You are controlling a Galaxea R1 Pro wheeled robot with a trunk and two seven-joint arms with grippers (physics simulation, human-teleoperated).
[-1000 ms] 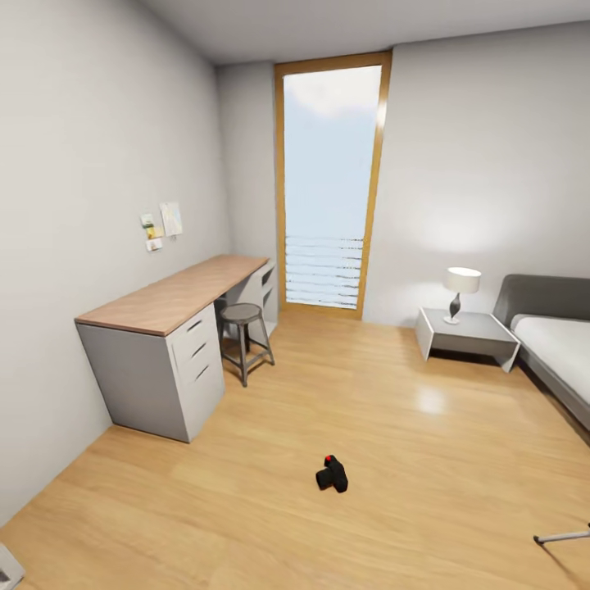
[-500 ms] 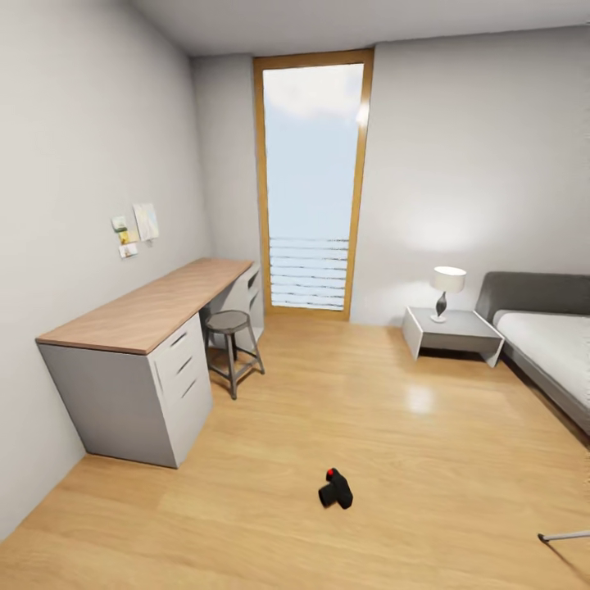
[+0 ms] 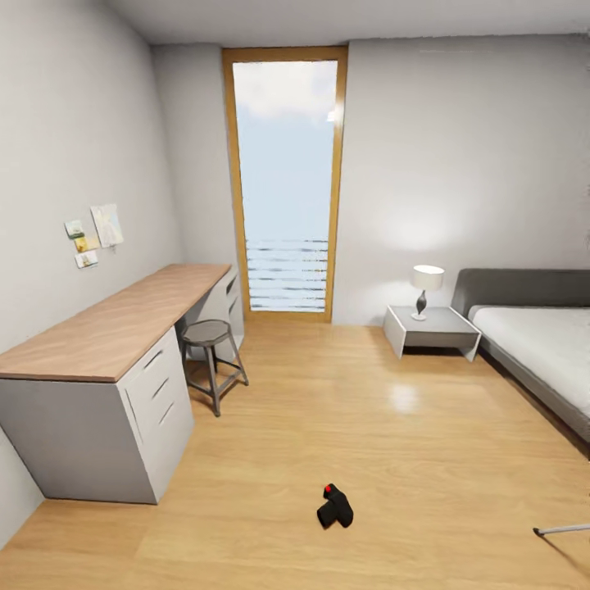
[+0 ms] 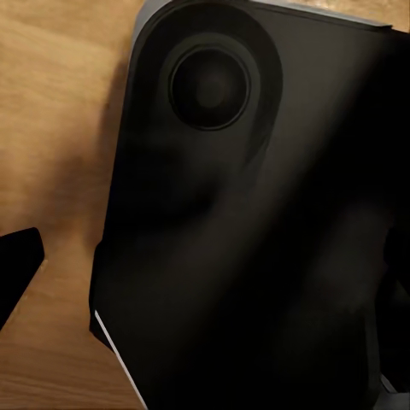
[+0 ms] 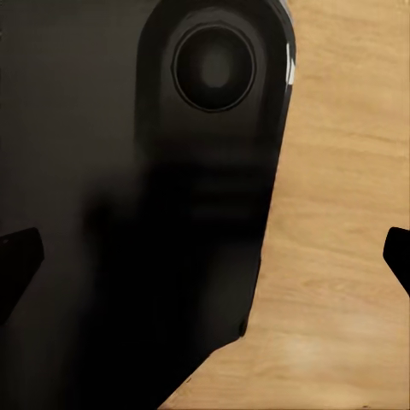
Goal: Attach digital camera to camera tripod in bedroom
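The digital camera [image 3: 335, 506], black with a red button on top, lies on the light wood floor of the bedroom, low in the head view and a little right of centre. At that view's lower right edge one silver leg of the camera tripod [image 3: 562, 529] pokes in with its black foot; the rest of the tripod is out of view. In the left wrist view my left gripper [image 4: 205, 273] hangs open over the floor in front of a dark part of my own body. My right gripper [image 5: 205, 260] is likewise open and empty, fingertips [image 5: 17, 265] wide apart.
A long wood-topped desk with grey drawers [image 3: 106, 377] runs along the left wall, a round stool [image 3: 210, 348] beside it. A tall wood-framed window [image 3: 285, 180] is at the back. A bedside table with a lamp [image 3: 430, 328] and the grey bed [image 3: 541, 344] stand right.
The whole head view has shifted: window, desk and bed sit further left and the digital camera lower in the picture, from my own motion. Nothing in the room has moved.
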